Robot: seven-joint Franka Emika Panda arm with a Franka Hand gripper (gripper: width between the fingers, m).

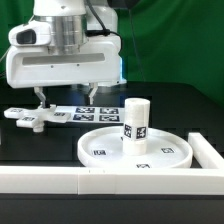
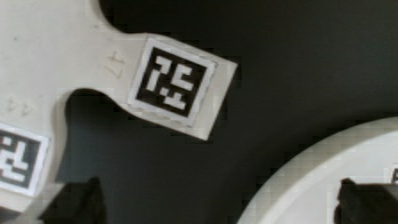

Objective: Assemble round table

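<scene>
Near bench edge along border wall (image 1: 60, 182): round disc (image 1: 170, 148) lies flat, leg (image 1: 135, 120) upright at centre; whether fastened, cannot tell. Cross-shaped piece (image 1: 35, 120) loose toward bench edge at exterior view's left, not yet mounted. Tool (image 1: 65, 98) hovers above it, jaws wide apart, empty.

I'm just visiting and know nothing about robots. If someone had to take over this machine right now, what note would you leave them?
Gripper: open, holding nothing, hanging low near the cross-shaped piece.
Things: the cross-shaped piece lies flat on the table at the exterior view's left, apart from the round disc. The leg stands upright at the disc's middle.
Done: leg set on the disc; whether it is fastened cannot be told.
Left: the cross-shaped piece is not yet joined to the leg.
</scene>
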